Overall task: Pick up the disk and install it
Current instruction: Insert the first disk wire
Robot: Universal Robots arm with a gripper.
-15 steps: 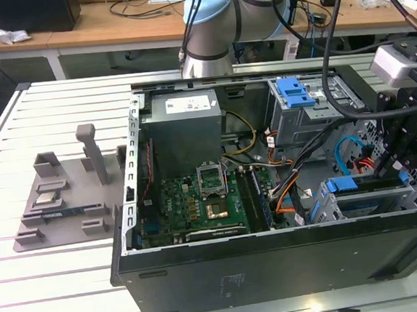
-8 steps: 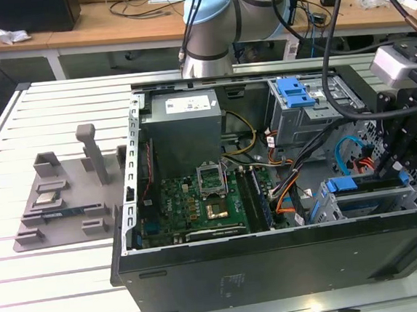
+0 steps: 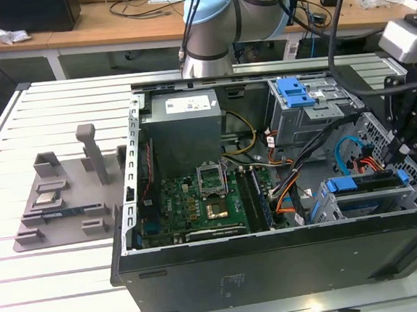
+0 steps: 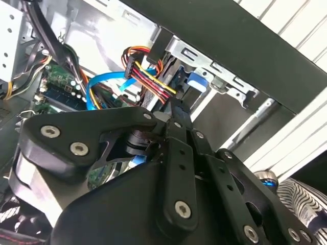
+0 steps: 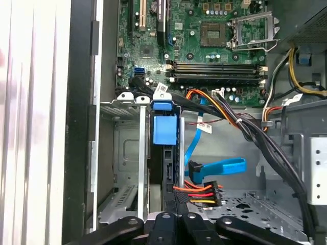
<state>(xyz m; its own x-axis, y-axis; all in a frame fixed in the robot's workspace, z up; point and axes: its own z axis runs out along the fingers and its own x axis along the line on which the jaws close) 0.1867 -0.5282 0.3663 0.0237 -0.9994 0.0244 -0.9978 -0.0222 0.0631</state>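
We see no legible writing. In the open computer case (image 3: 204, 273), the disk (image 5: 164, 148) stands edge-up in the metal drive cage (image 5: 125, 153). The pincer (image 5: 173, 217) hovers at its end; it is nearly shut.

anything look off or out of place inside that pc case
The processor socket on the motherboard stands open and empty. Loose orange and blue cables sprawl beside the drive cage. Nothing looks damaged.

Even, bright indoor light throughout; pale slats glare white, close dark linkage slightly soft.
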